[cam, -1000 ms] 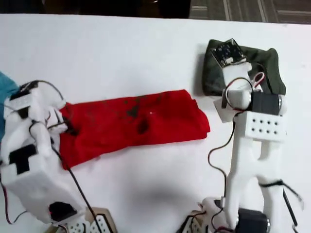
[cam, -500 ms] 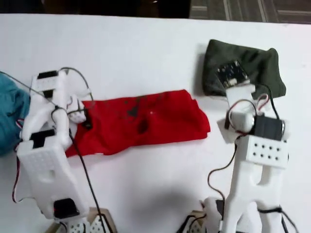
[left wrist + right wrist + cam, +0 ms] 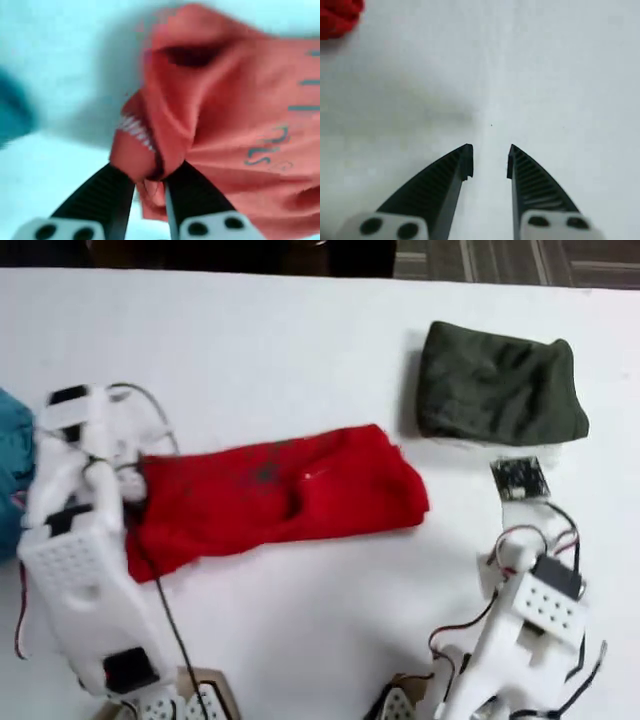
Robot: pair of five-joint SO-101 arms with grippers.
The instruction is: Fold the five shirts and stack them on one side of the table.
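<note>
Right pincer [image 3: 490,161] now pulled back off folded dark-green cloth shirt [image 3: 495,390], parted, empty, over white bench [image 3: 280,340]. Left pincer [image 3: 150,175] clamped on end of long red cloth shirt [image 3: 290,495], lying mid-bench; fold pending

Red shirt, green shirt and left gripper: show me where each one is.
red shirt [image 3: 280,495]: high view, middle of the cloth.
green shirt [image 3: 495,385]: high view, centre of the folded bundle.
left gripper [image 3: 152,172]: left wrist view, between fingertips pinching the red shirt.

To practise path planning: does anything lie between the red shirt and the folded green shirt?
Nothing visible does: bare table separates the red shirt from the green shirt; the right claw hangs aside.
</note>
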